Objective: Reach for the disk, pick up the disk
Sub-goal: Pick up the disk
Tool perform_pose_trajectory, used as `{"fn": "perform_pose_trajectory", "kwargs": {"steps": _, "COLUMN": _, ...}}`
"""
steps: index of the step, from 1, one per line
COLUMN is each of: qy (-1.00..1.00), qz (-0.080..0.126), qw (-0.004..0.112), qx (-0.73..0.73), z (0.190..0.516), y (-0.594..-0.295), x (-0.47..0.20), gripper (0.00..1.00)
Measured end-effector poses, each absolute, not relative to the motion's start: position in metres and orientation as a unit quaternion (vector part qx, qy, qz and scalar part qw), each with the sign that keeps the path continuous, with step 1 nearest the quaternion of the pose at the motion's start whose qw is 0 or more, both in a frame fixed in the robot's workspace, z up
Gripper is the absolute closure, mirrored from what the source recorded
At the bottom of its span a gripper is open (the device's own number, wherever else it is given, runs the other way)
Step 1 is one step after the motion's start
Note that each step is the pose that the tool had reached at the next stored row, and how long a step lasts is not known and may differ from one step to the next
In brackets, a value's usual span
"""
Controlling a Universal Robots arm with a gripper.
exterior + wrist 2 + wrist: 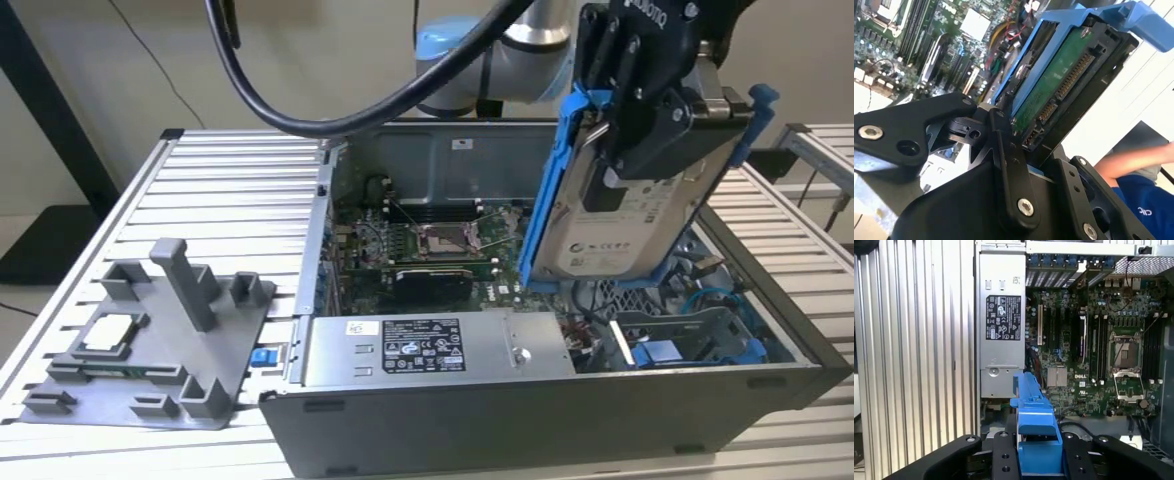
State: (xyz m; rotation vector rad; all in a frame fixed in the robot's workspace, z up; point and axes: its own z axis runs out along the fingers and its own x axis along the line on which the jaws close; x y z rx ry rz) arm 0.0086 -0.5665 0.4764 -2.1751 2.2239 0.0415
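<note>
Gripper (657, 120) jaws pinch the disk (627, 215), held tilted in the air above the open computer case (534, 420).

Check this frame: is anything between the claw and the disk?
Nothing visible. The claw is shut on the disk, holding it tilted above the open computer case. In the second wrist view the claw's fingers clamp the disk's edge directly, nothing between.

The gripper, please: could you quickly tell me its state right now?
Gripper: shut on the disk, holding it lifted and tilted above the open computer case.
</note>
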Motion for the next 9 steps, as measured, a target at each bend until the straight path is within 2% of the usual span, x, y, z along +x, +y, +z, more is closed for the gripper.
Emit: {"fn": "perform_pose_trajectory", "kwargs": {"steps": 9, "qy": 0.715, "qz": 0.015, "qw": 0.014, "qx": -0.699, "z": 0.475, "y": -0.579, "x": 0.044, "gripper": 1.00}}
